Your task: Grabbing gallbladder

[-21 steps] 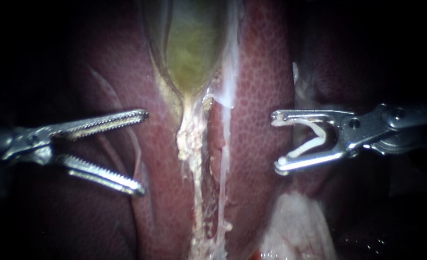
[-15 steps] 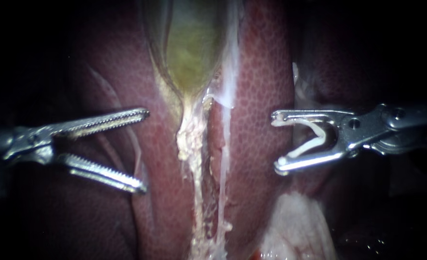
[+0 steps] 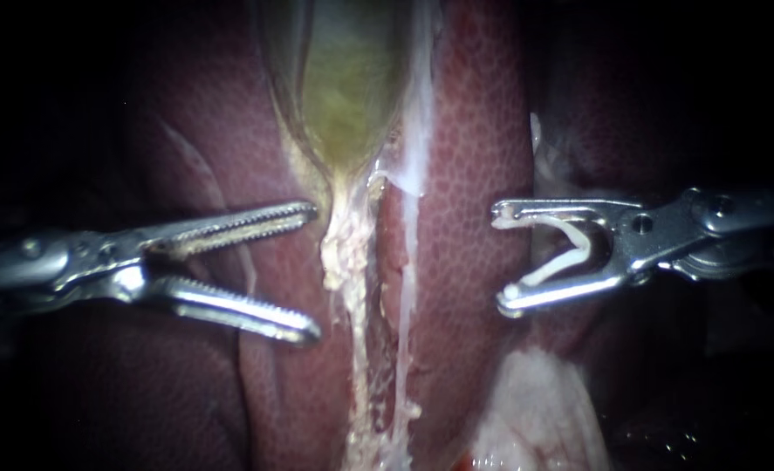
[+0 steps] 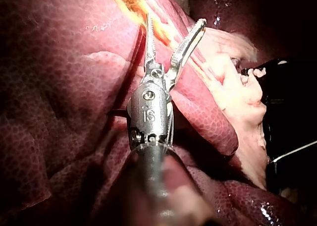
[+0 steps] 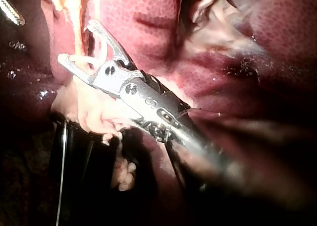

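The yellow-green gallbladder point(image 3: 347, 96) lies at the top centre between lobes of red liver point(image 3: 474, 131) and narrows into a pale, ragged strand point(image 3: 345, 253) running downward. My left instrument point(image 3: 314, 270) has toothed jaws, and they stand open just left of that strand, below the gallbladder's narrow end, gripping nothing. In the left wrist view the left instrument point(image 4: 175, 20) gapes ahead of yellowish tissue. My right instrument point(image 3: 500, 257) hovers over the right liver lobe, its jaws holding a white V-shaped clip point(image 3: 570, 253). The right wrist view shows the right instrument point(image 5: 76, 40) with the clip point(image 5: 91, 61).
A white membrane strip point(image 3: 417, 131) runs down the gallbladder's right edge. Pale fatty tissue point(image 3: 535, 410) lies at the lower right. A black object point(image 4: 290, 117) sits beyond the liver's edge in the left wrist view.
My left instrument has advanced rightward toward the pale strand, jaws still open. The right instrument and its clip have stayed in place.
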Motion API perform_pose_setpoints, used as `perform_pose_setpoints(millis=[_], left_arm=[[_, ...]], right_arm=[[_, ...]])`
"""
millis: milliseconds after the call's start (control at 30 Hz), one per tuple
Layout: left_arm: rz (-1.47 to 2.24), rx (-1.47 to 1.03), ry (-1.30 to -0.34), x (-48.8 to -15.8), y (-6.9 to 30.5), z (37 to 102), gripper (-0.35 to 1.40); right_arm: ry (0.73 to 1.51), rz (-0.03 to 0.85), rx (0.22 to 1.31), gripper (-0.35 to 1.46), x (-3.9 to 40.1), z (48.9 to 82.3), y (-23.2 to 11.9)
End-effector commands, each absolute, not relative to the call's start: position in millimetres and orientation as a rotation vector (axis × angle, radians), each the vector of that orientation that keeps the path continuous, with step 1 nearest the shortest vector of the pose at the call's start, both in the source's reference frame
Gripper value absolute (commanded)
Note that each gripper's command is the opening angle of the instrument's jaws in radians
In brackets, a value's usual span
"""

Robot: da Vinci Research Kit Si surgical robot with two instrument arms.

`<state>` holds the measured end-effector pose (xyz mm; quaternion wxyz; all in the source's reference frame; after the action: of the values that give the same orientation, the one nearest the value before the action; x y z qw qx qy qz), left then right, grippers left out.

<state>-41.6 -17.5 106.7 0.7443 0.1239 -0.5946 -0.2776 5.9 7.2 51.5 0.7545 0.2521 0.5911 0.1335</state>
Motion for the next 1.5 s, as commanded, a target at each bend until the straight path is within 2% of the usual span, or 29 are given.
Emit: perform_pose_setpoints(millis=[33,467,667,767,800,833,1067,1500], left_arm=[[-0.617,0.267,-1.298,-41.8,-17.5,107.0,0.56],[-0.724,0.240,-1.252,-42.3,-16.6,110.9,0.49],[-0.754,0.240,-1.220,-42.0,-16.3,112.2,0.32],[-0.772,0.246,-1.206,-41.9,-16.2,112.9,0.10],[-0.776,0.251,-1.200,-41.8,-16.2,113.0,-0.03],[-0.784,0.259,-1.194,-41.7,-16.2,113.2,-0.35],[-0.821,0.303,-1.152,-40.9,-16.2,113.1,-0.35],[-0.840,0.329,-1.148,-39.7,-16.4,109.4,-0.35]], right_arm=[[1.290,0.291,0.550,0.60,5.9,51.4,7.2],[1.290,0.291,0.551,0.60,6.0,51.3,7.1],[1.290,0.290,0.551,0.60,6.0,51.2,7.0],[1.290,0.290,0.551,0.60,6.0,51.2,7.0],[1.290,0.290,0.551,0.60,6.0,51.2,7.0],[1.290,0.291,0.551,0.60,6.1,51.2,7.1],[1.290,0.291,0.550,0.60,6.1,51.2,7.1],[1.290,0.291,0.550,0.60,6.2,51.2,7.1]])
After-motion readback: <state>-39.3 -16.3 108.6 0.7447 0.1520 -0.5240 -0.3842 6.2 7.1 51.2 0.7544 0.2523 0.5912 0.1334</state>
